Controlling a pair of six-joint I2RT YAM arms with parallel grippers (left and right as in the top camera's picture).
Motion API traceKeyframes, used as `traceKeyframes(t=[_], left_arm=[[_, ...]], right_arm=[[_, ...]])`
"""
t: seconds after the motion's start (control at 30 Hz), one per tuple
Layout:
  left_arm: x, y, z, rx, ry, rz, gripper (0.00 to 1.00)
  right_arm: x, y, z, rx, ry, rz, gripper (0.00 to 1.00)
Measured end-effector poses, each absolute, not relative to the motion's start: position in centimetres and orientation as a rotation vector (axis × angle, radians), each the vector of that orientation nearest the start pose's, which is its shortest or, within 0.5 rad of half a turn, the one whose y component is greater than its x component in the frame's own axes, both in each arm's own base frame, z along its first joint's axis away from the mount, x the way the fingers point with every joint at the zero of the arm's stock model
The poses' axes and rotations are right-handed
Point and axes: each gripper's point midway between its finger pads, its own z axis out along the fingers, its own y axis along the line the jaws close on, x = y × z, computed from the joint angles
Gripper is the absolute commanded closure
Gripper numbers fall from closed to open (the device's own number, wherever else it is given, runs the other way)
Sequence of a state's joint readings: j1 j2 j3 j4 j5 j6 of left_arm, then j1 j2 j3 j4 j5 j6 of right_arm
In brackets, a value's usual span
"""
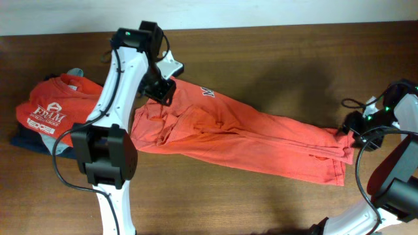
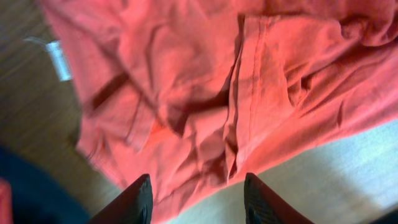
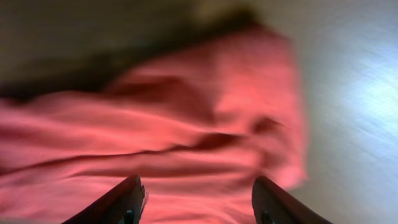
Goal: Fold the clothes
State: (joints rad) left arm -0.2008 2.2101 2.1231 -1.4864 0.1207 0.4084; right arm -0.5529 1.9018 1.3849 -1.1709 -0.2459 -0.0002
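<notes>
The large coral-red T-shirt (image 1: 248,134) lies stretched and rumpled across the table from upper left to lower right, with part of its navy lettering (image 1: 208,92) showing. My left gripper (image 1: 163,91) hangs open over its left end; its wrist view shows bunched red cloth (image 2: 205,93) under the open fingers (image 2: 198,200). My right gripper (image 1: 356,127) is open at the shirt's right end; its blurred wrist view shows red fabric (image 3: 186,124) between the fingers (image 3: 199,202). Neither holds anything. A folded red tee with white print (image 1: 49,111) lies at the left.
The red printed tee rests on a pile with grey cloth (image 1: 75,72) and navy cloth (image 1: 26,138) at the table's left edge. The brown wooden table (image 1: 294,59) runs to a pale wall along the back. My left arm's base (image 1: 104,156) stands in front of the pile.
</notes>
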Motion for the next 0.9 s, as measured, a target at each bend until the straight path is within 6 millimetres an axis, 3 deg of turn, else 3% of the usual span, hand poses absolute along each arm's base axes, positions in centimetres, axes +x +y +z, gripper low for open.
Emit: traceKeyframes(t=[0.2, 0.33, 0.47, 0.6, 0.7, 0.8, 0.9], left_arm=[[39.9, -10.8, 7.2, 0.954, 3.037, -0.24, 0.52], [39.4, -10.8, 4.9, 0.956, 3.049, -0.249, 0.53], [39.2, -10.8, 3.5, 0.955, 3.046, -0.252, 0.54], [38.9, -10.7, 2.8, 0.955, 3.056, -0.254, 0.68], [39.4, -10.8, 2.6, 0.947, 3.036, -0.249, 0.99], [39.4, -10.9, 2.6, 0.948, 3.034, -0.253, 1.0], [37.3, -10.5, 3.4, 0.963, 3.125, -0.276, 1.0]], right_arm=[[32.3, -11.1, 7.2, 0.726, 2.904, 0.69, 0.4], [33.4, -10.8, 8.4, 0.684, 2.851, 0.744, 0.4], [33.4, -10.3, 8.7, 0.671, 2.845, 0.785, 0.4], [33.4, -10.1, 8.8, 0.67, 2.843, 0.802, 0.4], [33.4, -10.1, 8.8, 0.669, 2.842, 0.802, 0.4], [33.4, -10.1, 8.8, 0.67, 2.842, 0.803, 0.4], [33.3, -10.1, 8.9, 0.671, 2.844, 0.805, 0.4]])
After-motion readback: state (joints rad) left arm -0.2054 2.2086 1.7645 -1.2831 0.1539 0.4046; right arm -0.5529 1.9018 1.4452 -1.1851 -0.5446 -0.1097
